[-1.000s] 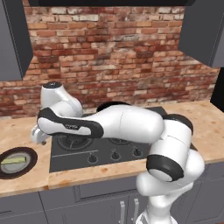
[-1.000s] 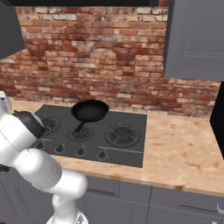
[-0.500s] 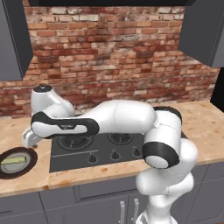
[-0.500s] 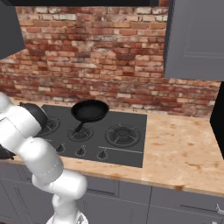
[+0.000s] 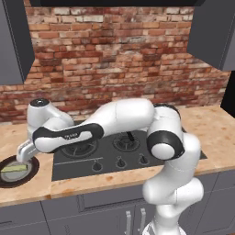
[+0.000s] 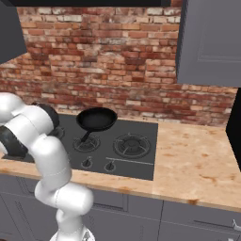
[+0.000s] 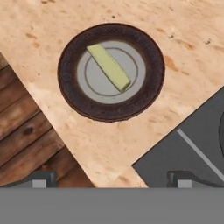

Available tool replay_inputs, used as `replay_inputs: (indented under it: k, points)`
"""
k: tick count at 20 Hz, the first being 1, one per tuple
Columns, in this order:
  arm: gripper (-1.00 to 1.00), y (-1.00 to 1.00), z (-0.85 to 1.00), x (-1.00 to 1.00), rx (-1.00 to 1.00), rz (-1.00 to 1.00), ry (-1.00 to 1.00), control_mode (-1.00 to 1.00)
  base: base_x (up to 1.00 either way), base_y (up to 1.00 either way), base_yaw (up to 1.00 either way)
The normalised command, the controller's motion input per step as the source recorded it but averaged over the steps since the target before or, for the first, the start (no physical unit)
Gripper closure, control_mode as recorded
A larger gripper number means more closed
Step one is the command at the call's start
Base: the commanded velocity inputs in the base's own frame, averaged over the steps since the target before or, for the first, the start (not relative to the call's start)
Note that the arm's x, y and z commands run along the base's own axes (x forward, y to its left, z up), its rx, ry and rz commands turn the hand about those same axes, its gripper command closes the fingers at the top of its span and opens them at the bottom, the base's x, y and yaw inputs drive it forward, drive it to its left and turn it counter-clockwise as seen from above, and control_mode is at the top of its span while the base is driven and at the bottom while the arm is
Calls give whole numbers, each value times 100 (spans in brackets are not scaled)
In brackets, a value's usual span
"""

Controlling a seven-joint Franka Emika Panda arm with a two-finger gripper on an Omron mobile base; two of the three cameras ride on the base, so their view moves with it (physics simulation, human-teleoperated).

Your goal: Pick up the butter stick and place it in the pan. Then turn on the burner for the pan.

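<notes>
The butter stick [image 7: 109,67] is a small pale yellow bar lying diagonally on the grey centre of a dark round plate [image 7: 151,87]. In the left base view the plate [image 5: 26,176] sits on the counter left of the cooktop, with the butter stick [image 5: 13,168] on it. My gripper [image 5: 22,156] hangs just above the plate's right side. My gripper [image 7: 111,179] is open, its fingertips [image 7: 41,178] wide apart with nothing between them, short of the plate. The black pan [image 6: 96,119] sits on the cooktop's rear middle burner, handle toward the front.
The black cooktop [image 6: 127,146] has knobs [image 6: 87,162] along its front edge; its corner [image 7: 192,153] lies close beside the plate. The counter's front edge drops to a wooden floor [image 7: 22,131]. A brick wall [image 5: 114,55] and grey cabinets [image 6: 207,42] stand behind and above.
The arm has swung further left and lower, carrying the open gripper from the cooktop's left edge toward the plate with the butter stick. The pan and plate have not moved.
</notes>
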Motion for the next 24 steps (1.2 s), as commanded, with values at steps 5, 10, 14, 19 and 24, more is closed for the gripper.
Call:
replay_inputs:
  k: [5, 10, 14, 19, 24]
  points:
    - [-100, 17, 0, 0, 0, 2, 0, -100, 0, 0, 0]
    - [-100, 19, -3, 0, -3, 0, 0, -100, 0, 0, 0]
    - [-100, 20, -13, 3, -4, 0, 0, -100, 0, 0, 0]
    - [-100, 15, -11, 12, -3, 0, 0, -100, 0, 0, 0]
    - [-100, 5, -13, 21, 0, 3, 1, -100, 0, 0, 0]
